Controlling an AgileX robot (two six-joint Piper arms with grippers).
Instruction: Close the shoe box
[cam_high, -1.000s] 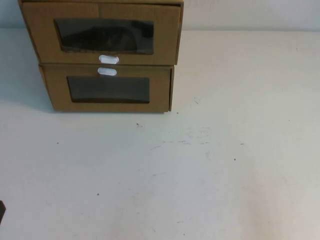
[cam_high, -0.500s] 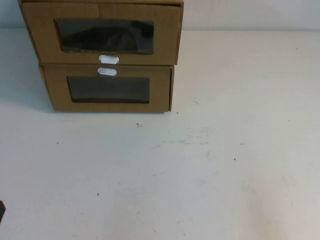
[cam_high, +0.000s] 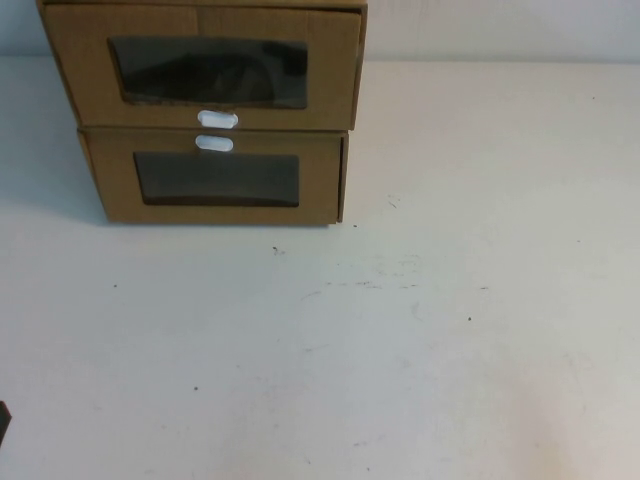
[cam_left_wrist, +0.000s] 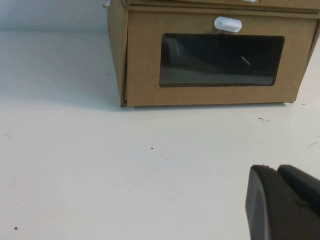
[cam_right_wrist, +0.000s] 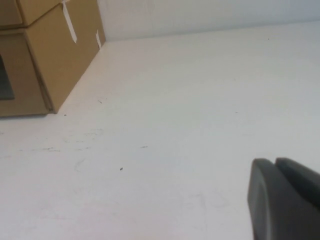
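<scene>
The shoe box is the upper of two stacked brown cardboard boxes at the far left of the table. It has a dark window and a white pull tab below it. Its front stands slightly forward of the lower box's front. A corner of it shows in the right wrist view. My left gripper is shut and empty, low over the table in front of the boxes. My right gripper is shut and empty, over the table to the right of the boxes. Neither touches a box.
The lower cardboard box has its white tab above its window; it shows in the upper right of the left wrist view and shows in the right wrist view. The white table stretches in front and to the right. A wall runs behind.
</scene>
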